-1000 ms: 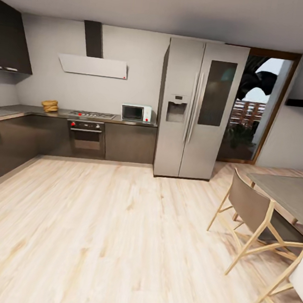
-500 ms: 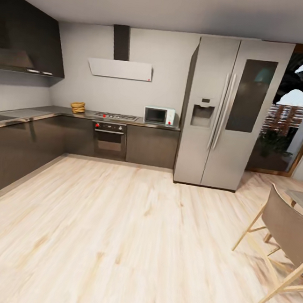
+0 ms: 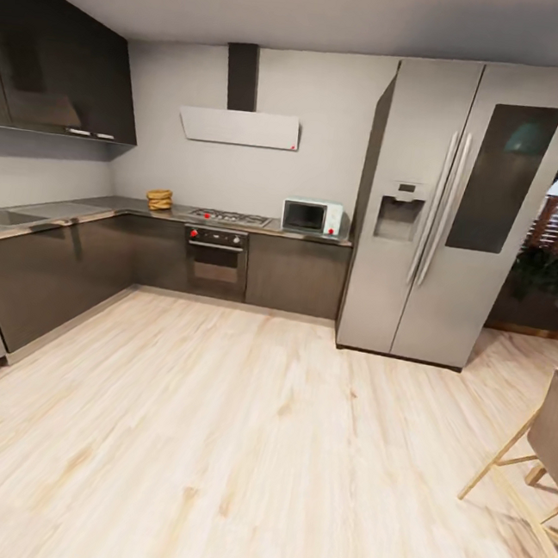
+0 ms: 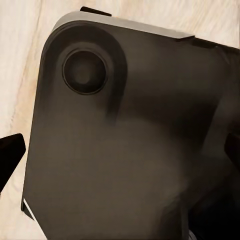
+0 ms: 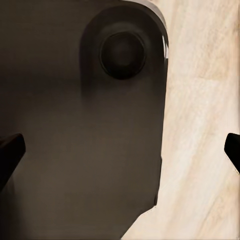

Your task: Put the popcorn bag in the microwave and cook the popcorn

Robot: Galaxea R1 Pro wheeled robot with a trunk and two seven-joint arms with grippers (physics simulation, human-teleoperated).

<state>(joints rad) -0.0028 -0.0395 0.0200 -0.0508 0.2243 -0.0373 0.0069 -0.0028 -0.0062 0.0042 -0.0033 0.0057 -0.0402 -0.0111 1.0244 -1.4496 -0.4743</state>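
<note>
Head view: the microwave (image 3: 312,217) stands at the right end of the counter (image 3: 88,208), close beside the tall steel fridge (image 3: 460,213). The popcorn bag (image 3: 159,199) sits on the counter left of the gas hob (image 3: 230,217). Wood floor (image 3: 234,447) lies between.

Left wrist view: dark robot base (image 4: 125,145) over floor; dark finger tips at both edges, jaws apart.

Right wrist view: same base (image 5: 75,125); tips at both edges, jaws apart.

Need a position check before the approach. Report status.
Both jaws spread, holding nothing. Popcorn bag on countertop left of hob; microwave door shut. Open wood floor ahead.
</note>
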